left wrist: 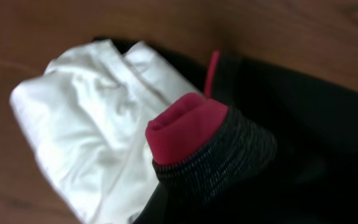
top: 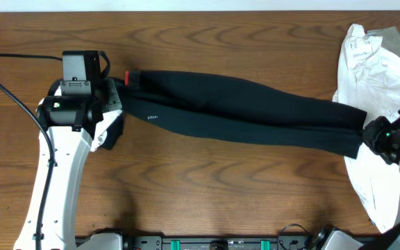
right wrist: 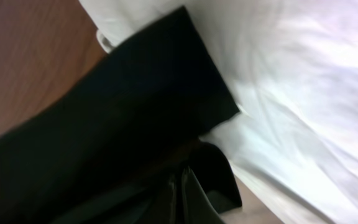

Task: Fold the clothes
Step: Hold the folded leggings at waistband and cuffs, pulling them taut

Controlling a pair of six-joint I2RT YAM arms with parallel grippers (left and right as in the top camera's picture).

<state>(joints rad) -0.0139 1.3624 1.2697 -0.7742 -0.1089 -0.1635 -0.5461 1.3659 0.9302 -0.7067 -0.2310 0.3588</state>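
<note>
The black pants (top: 242, 111) are held stretched long above the counter (top: 207, 194), from the left tool (top: 114, 111) to the right tool (top: 373, 135), likely so they fold flat. Both tools are pinching the cloth.

Wooden table (top: 200, 194), long black garment (top: 255, 114) across middle, white garment (top: 373, 66) right

Wood table (top: 207, 180) — black cable (top: 5, 87) at left.
</note>
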